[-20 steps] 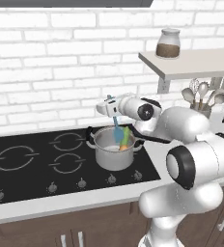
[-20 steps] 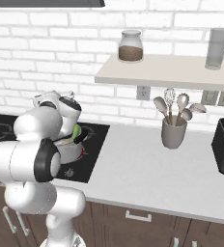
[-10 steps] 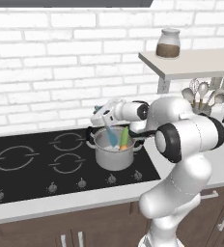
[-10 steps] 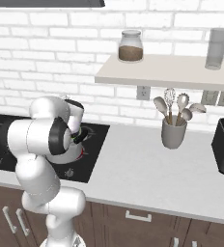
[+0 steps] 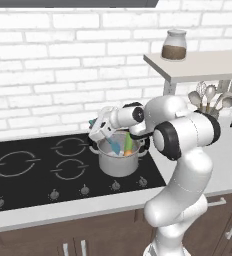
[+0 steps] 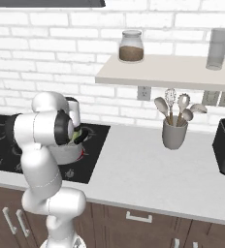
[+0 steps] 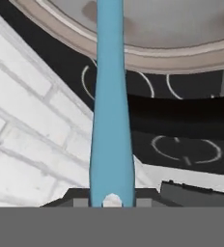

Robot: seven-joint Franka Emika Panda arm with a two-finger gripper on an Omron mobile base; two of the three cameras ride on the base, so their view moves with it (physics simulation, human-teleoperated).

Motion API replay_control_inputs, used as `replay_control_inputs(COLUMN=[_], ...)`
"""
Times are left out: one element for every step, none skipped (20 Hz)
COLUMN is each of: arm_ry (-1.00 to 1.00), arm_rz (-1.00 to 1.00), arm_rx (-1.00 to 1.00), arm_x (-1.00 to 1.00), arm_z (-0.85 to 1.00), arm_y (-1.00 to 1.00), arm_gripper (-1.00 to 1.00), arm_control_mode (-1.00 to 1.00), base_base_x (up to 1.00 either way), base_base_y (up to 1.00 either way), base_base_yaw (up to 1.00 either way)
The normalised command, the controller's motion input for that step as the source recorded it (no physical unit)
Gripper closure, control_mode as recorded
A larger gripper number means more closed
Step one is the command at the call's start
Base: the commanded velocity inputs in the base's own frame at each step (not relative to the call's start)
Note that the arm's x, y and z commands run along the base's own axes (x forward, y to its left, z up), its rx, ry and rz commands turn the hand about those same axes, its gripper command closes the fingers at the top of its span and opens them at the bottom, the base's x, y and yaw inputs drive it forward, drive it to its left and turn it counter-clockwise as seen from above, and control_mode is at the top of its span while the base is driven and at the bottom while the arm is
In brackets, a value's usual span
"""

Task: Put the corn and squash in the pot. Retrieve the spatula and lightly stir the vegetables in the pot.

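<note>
Black cooktop [image 5: 33,172], white brick wall [image 5: 48,75]

Shelf jar [image 6: 131,46] — utensil cup [image 6: 174,134] below

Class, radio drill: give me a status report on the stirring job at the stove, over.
End effector shut on spatula. Spatula blade down inside pot, vegetables in the pot too. Nothing in the way on the cooktop.
</note>
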Motion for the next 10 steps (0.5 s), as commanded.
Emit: replay_control_inputs(arm_ry=[0.0,0.0,0.0,0.0,0.0,0.0,0.0,0.0,0.0,0.0], arm_rz=[0.27,0.26,0.24,0.23,0.22,0.21,0.2,0.18,0.15,0.13], arm_rx=[-0.15,-0.15,-0.11,-0.09,-0.07,-0.03,0.0,0.0,0.0,0.0], arm_x=[0.0,0.01,0.0,0.0,0.0,0.0,0.0,0.0,0.0,0.0], arm_z=[-0.41,-0.5,-0.38,-0.49,-0.48,-0.54,-0.54,-0.61,-0.53,-0.54], arm_y=[0.0,0.0,0.0,0.0,0.0,0.0,0.0,0.0,0.0,0.0], arm_gripper=[1.0,1.0,1.0,1.0,1.0,1.0,1.0,1.0,1.0,1.0], arm_control_mode=[-1.0,-1.0,-1.0,-1.0,-1.0,-1.0,-1.0,-1.0,-1.0,-1.0], base_base_x=[0.0,0.0,0.0,0.0,0.0,0.0,0.0,0.0,0.0,0.0], base_base_y=[0.0,0.0,0.0,0.0,0.0,0.0,0.0,0.0,0.0,0.0], base_base_yaw=[0.0,0.0,0.0,0.0,0.0,0.0,0.0,0.0,0.0,0.0])
